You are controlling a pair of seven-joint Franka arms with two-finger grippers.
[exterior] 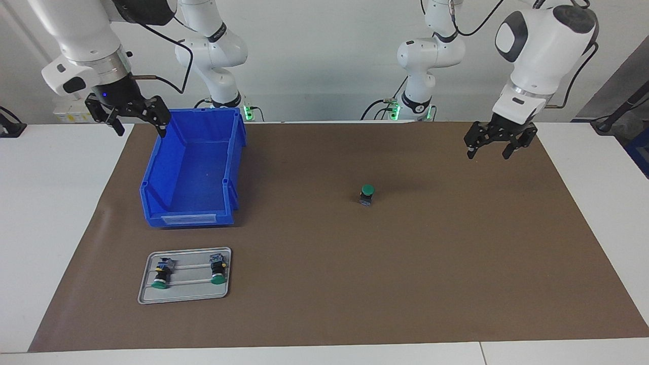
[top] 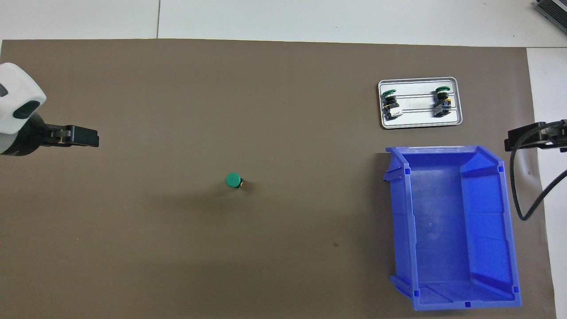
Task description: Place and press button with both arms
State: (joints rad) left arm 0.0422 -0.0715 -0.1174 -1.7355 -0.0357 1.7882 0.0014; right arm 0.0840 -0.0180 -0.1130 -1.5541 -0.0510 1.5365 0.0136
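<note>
One button (exterior: 367, 194) stands upright, green cap up, alone near the middle of the brown mat; it also shows in the overhead view (top: 233, 180). My left gripper (exterior: 488, 153) hangs open and empty in the air over the mat toward the left arm's end, well apart from the button; it also shows in the overhead view (top: 88, 136). My right gripper (exterior: 142, 130) hangs open and empty over the mat's edge beside the blue bin; only its tip shows in the overhead view (top: 516, 141).
An empty blue bin (exterior: 152, 175) stands at the right arm's end of the mat. Farther from the robots than the bin, a grey tray (exterior: 185, 295) holds two more green-capped buttons (exterior: 162, 274) (exterior: 218, 268) lying on their sides.
</note>
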